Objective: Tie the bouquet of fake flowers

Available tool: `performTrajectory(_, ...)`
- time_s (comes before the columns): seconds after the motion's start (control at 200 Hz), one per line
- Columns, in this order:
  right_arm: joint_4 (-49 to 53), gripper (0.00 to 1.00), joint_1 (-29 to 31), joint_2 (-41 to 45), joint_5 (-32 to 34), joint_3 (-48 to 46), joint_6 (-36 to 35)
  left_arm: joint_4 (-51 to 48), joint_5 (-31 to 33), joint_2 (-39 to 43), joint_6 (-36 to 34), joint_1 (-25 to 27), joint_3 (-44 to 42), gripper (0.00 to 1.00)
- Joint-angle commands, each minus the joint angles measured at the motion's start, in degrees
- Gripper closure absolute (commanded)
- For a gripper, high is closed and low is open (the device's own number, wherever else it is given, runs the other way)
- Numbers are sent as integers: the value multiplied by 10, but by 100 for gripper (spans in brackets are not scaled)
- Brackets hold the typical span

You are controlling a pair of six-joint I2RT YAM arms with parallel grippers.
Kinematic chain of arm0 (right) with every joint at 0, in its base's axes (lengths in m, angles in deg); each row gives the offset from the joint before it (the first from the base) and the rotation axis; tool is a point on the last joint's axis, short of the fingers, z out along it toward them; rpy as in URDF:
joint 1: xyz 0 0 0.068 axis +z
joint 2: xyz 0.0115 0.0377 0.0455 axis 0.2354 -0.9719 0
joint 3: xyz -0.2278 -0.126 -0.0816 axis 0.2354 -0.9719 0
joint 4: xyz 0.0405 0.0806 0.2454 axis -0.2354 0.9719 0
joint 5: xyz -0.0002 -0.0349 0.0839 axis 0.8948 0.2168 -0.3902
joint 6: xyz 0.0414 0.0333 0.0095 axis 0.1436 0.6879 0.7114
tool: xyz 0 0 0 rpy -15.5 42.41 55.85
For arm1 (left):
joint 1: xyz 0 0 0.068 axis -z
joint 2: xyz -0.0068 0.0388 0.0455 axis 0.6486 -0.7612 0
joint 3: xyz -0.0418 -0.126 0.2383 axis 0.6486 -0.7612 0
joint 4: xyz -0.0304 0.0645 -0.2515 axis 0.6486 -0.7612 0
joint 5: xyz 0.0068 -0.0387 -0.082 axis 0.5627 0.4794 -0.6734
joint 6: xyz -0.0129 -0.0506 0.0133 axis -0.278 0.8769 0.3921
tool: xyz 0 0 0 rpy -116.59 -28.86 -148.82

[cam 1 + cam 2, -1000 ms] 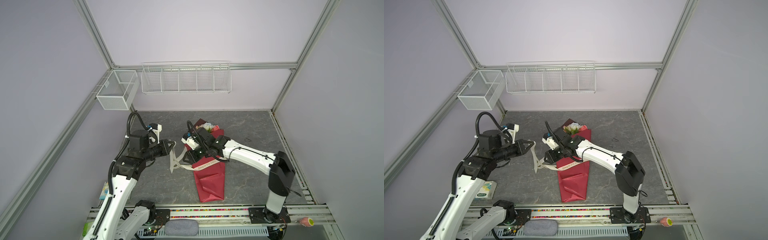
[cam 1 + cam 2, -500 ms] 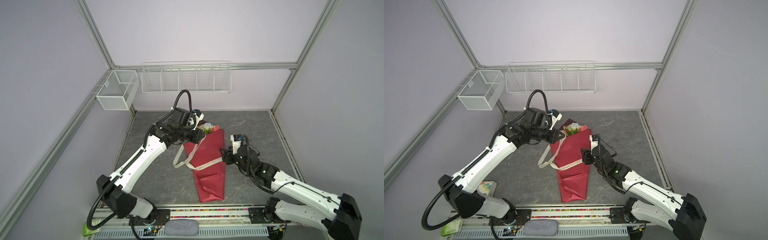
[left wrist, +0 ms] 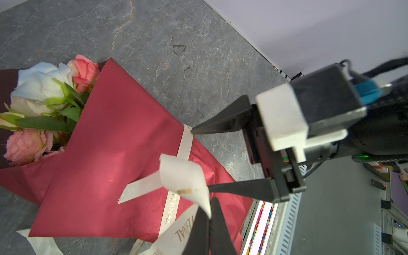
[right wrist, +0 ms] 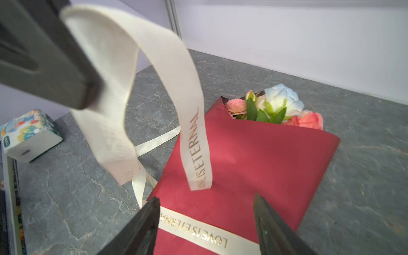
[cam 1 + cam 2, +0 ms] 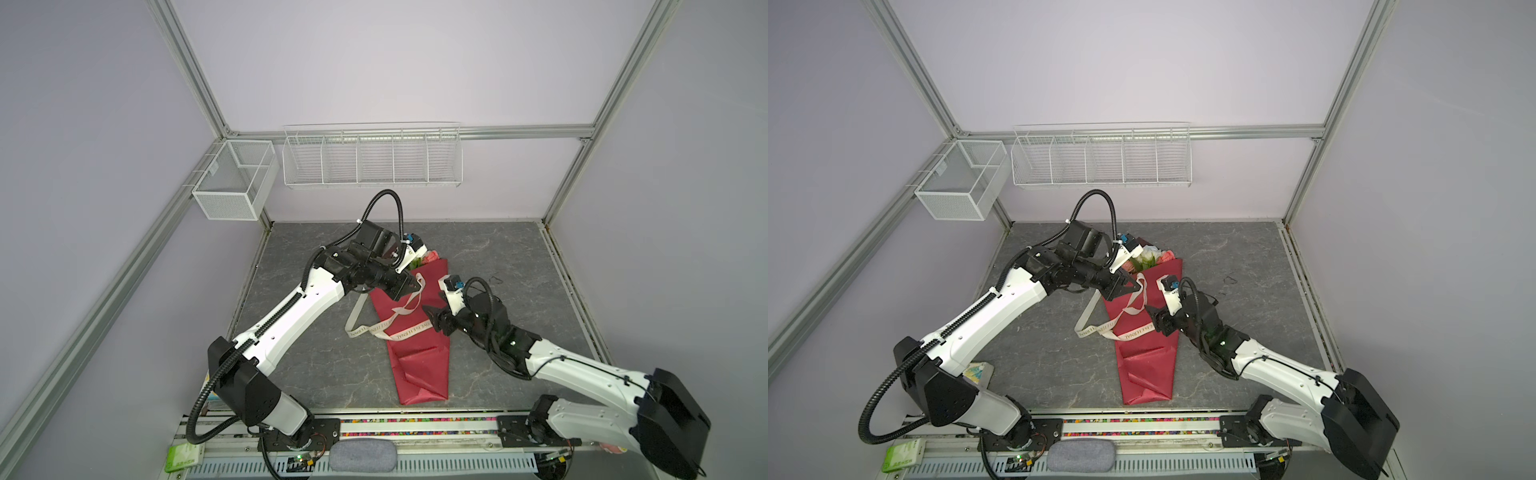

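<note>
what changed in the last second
The left gripper, shut on the ribbon, swung from the left over to the bouquet, lifting the ribbon into a loop above it. The right gripper drew back from across the bouquet to its right edge, fingers open. The bouquet stayed put.

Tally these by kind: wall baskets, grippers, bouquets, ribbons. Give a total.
Wall baskets: 2
Grippers, left and right: 2
Bouquet: 1
Ribbon: 1
Total: 6
</note>
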Motion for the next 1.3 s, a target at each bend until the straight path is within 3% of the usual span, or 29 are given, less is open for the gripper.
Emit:
performTrajectory(0.0,-49,29,-3,-31,-49,37,-69,-22,-23,-4,-25,0,15,100)
performTrajectory(0.07,-68,29,-10,-41,-33,39,-69,-29,-26,-8,-23,0,17,100)
performTrajectory(0.145,-58,28,-23,-42,-115,55,-66,-29,-17,-7,-16,0,15,100)
performTrajectory(0.205,-67,31,-26,-47,-130,58,-66,-15,-12,0,-7,0,9,100)
performTrajectory(0.285,-91,50,-36,-56,-133,51,-57,5,-10,11,2,0,-3,100)
performTrajectory(0.4,-82,87,-60,-60,-133,53,-21,34,14,27,20,0,-25,100)
performTrajectory(0.455,-66,93,-65,-60,-105,53,-8,46,23,35,25,0,-40,100)
performTrajectory(0.485,-52,94,-68,-59,-86,54,-3,52,31,40,28,0,-49,100)
performTrajectory(0.535,-20,94,-74,-58,-63,58,7,59,51,48,31,0,-68,88)
performTrajectory(0.63,45,94,-89,-58,-60,69,28,83,85,63,22,0,-126,83)
performTrajectory(0.7,91,94,-105,-62,-72,77,56,101,114,63,22,0,-170,72)
performTrajectory(0.84,183,94,-148,-95,-119,105,119,133,123,28,27,3,-223,63)
performTrajectory(1.055,289,94,-175,-164,-162,185,145,151,144,-46,2,39,-223,60)
performTrajectory(1.295,290,94,-178,-186,-176,200,157,126,197,-107,-12,68,-207,57)
